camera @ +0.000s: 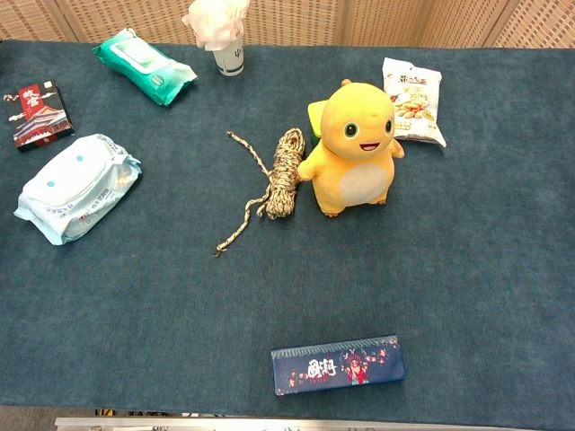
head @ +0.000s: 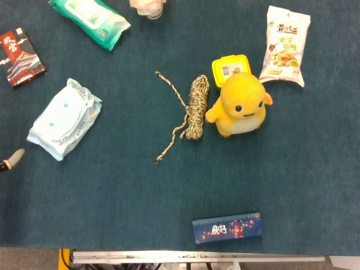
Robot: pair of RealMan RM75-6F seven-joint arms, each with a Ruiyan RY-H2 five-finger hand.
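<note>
Only a pale fingertip of my left hand pokes in at the left edge of the head view, just below and to the left of a light blue wipes pack. It touches nothing that I can see. Neither view shows my right hand. A yellow plush toy stands at the table's middle right. Beside it on the left lies a coiled rope with a loose tail. A small yellow box sits behind the toy.
A dark blue long box lies near the front edge. At the back are a green wipes pack, a cup with crumpled paper, a nut packet and a red-black box.
</note>
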